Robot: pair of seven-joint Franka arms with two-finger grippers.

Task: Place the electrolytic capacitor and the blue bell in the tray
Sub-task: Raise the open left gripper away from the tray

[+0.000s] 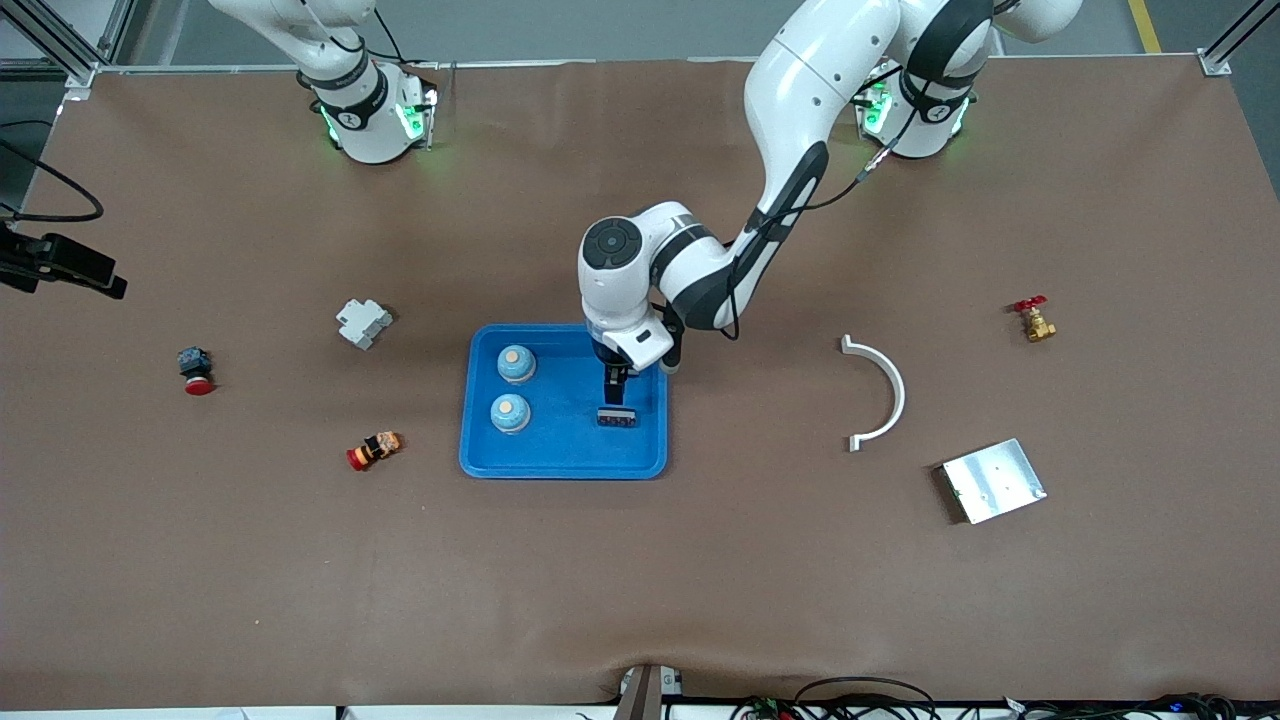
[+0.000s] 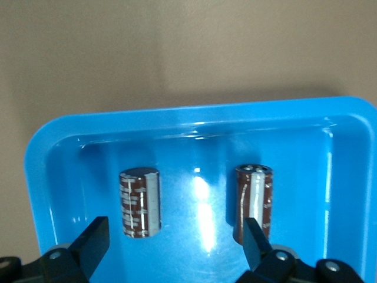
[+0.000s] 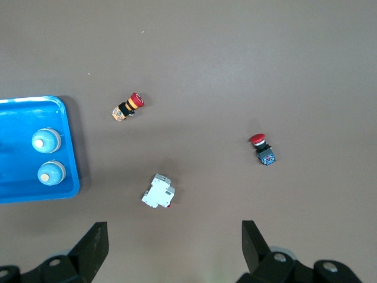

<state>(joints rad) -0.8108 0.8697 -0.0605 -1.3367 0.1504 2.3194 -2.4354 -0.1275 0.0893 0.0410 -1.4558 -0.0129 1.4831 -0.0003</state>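
The blue tray (image 1: 560, 468) lies mid-table. Two blue bells (image 1: 516, 364) (image 1: 510, 413) with pale tops stand in it toward the right arm's end, and both bells (image 3: 46, 140) also show in the right wrist view. Two brown electrolytic capacitors (image 2: 140, 202) (image 2: 254, 203) rest apart on the tray floor (image 2: 194, 159); from the front they show as a dark shape (image 1: 617, 418). My left gripper (image 1: 617, 392) (image 2: 174, 242) hangs low over the tray, open and empty, one fingertip (image 2: 253, 236) next to a capacitor. My right gripper (image 3: 174, 242) waits open, high above the table.
Toward the right arm's end lie a white breaker (image 1: 363, 323), a red push button on a blue base (image 1: 195, 370) and a red-and-orange button (image 1: 374, 450). Toward the left arm's end are a white curved piece (image 1: 880, 395), a silver plate (image 1: 993, 480) and a brass valve (image 1: 1035, 320).
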